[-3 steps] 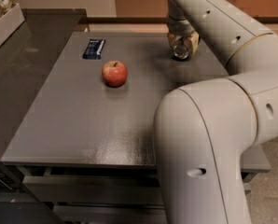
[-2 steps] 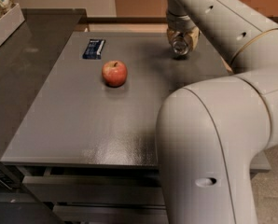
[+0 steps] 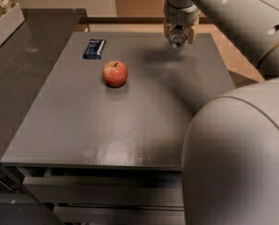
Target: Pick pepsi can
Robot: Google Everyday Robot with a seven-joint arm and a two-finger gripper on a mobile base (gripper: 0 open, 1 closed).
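Risen slightly since the earlier frame, the gripper (image 3: 178, 34) at upper centre clamps the pepsi can (image 3: 177, 41) clear of the worktop (image 3: 130, 125), so the pick looks nearly done.

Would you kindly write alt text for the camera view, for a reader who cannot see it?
A robot arm's tool, near the far edge of a grey table, grips a can, silver end showing, just above the surface. A red apple and a flat dark blue packet lie further left in the picture.
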